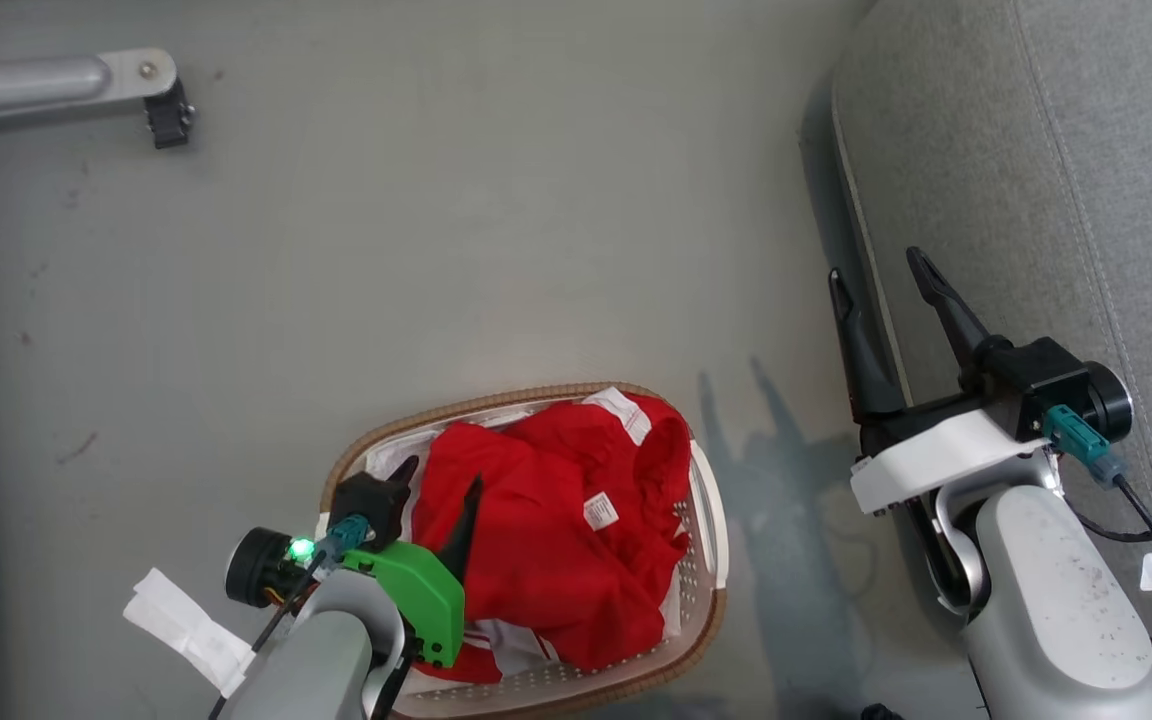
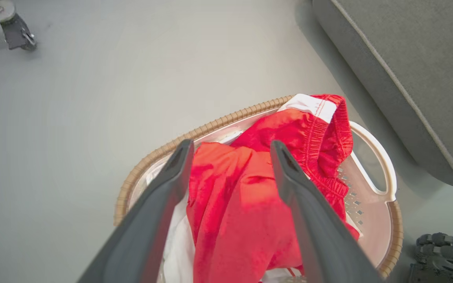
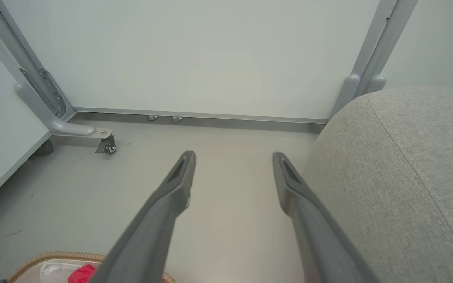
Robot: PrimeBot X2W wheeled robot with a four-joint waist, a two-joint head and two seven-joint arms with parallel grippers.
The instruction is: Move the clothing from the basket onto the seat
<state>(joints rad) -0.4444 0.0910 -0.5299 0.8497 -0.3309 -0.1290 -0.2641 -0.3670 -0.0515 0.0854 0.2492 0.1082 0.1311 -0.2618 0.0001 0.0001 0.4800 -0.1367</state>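
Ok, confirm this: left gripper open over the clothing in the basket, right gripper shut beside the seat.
One error: the right gripper is open, fingers apart, as the right wrist view shows. The rest stands: left gripper open over the clothing in the basket, right beside the seat.

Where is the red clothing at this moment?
The clothing lies heaped in the basket on the floor, low centre in the head view, with the open left gripper over its left side and the seat off to the right.
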